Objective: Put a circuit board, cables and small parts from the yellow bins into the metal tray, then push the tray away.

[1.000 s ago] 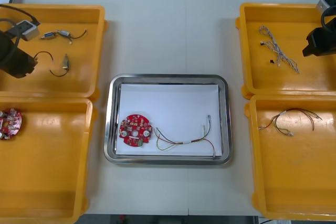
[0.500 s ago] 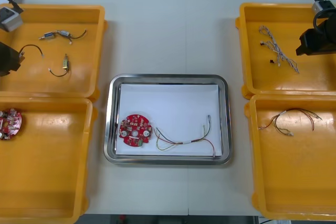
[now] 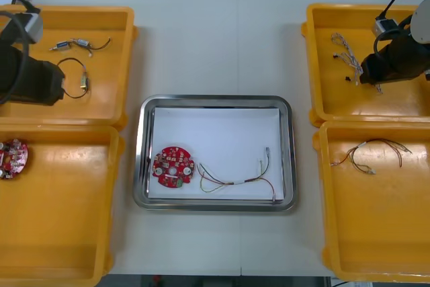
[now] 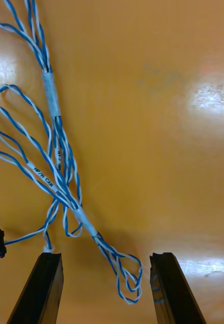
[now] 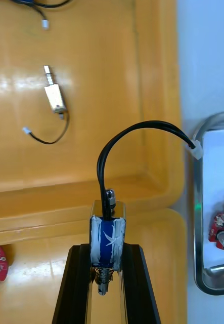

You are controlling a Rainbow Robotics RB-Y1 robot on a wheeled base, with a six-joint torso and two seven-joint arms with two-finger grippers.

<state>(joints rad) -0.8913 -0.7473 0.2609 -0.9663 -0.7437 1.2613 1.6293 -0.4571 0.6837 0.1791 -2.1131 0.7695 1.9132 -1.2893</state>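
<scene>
My left gripper (image 5: 107, 255) is shut on a small metal part (image 5: 107, 238) with a blue-marked face. Its black cable (image 5: 142, 126) arches up towards the metal tray (image 5: 205, 212). In the front view that gripper (image 3: 57, 85) hangs over the near wall of the far left yellow bin (image 3: 114, 15). My right gripper (image 4: 105, 257) stands open low over the twisted blue and white cable (image 4: 56, 167), whose looped end lies between the fingers. In the front view it (image 3: 366, 70) is in the far right bin (image 3: 316, 58). The tray (image 3: 215, 101) holds a red circuit board (image 3: 173, 166) and a red and yellow cable (image 3: 235, 179).
Three more small metal parts (image 3: 70, 44) with black leads lie in the far left bin, one (image 5: 53, 96) beyond my left fingers. A second circuit board (image 3: 12, 157) sits in the near left bin. The near right bin holds a cable (image 3: 369, 154).
The left arm has swung right over the far left bin with the small part in its grip. The right gripper has moved left and down onto the blue and white cable.
</scene>
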